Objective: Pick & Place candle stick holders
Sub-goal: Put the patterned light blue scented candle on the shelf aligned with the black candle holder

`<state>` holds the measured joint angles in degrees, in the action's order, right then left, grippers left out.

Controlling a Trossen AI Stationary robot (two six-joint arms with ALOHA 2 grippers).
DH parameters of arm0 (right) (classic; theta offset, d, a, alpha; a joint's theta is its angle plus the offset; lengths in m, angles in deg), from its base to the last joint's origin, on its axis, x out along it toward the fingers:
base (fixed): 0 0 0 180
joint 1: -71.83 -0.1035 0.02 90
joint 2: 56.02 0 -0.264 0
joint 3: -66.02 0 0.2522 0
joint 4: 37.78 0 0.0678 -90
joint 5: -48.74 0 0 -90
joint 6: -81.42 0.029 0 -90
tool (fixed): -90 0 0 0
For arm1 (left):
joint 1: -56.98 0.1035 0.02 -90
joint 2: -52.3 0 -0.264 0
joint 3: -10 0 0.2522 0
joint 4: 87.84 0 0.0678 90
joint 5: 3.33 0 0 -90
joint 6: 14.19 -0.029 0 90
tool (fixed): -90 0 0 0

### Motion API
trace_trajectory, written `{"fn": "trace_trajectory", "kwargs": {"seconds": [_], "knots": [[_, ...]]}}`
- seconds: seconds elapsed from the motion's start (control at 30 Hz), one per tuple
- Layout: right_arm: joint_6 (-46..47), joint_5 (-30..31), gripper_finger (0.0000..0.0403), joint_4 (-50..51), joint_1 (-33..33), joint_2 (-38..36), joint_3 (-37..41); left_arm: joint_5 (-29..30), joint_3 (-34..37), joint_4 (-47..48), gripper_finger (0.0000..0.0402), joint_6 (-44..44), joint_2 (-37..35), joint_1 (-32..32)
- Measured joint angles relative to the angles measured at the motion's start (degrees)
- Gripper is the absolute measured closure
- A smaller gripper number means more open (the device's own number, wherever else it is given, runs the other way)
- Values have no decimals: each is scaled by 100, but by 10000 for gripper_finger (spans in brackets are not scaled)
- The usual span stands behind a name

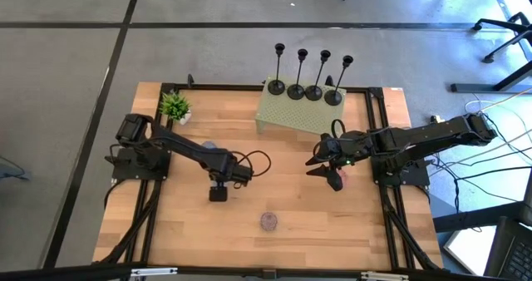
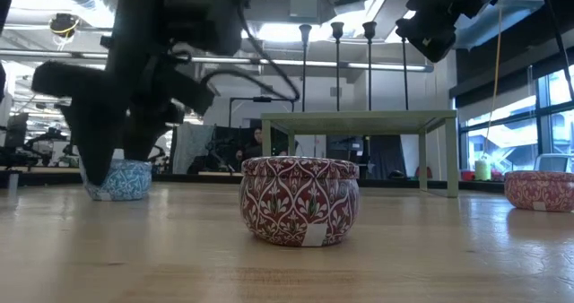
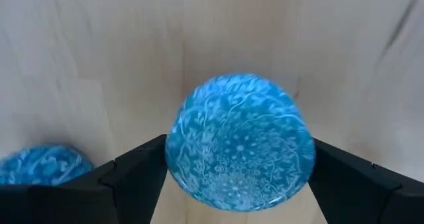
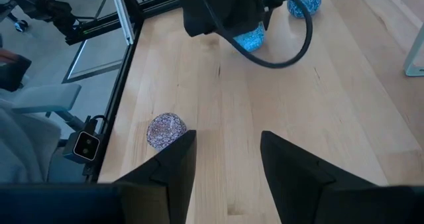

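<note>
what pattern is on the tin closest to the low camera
Red and white ornamental pattern on the tin, clearest in the low view.

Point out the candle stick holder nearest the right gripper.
The rightmost candle stick holder on the green riser: its base stands at the row's right end, closest to the right gripper; the other three stand farther left.

Left hand (image 1: 218, 194) hangs low at mid-table, fingers apparently spread; right hand (image 1: 331, 178), raised, is open.
</note>
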<state>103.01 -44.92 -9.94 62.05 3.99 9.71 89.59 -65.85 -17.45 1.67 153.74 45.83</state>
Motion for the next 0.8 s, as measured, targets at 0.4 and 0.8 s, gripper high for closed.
{"fn": "trace_trajectory", "kwargs": {"seconds": [0.4,0.8], "knots": [[0,1,231,-22,0,0,0,18,10,-217,109,-361,50,6],[0,2,231,-292,1,2,-1,772,-1515,-252,107,-1425,50,32]]}}
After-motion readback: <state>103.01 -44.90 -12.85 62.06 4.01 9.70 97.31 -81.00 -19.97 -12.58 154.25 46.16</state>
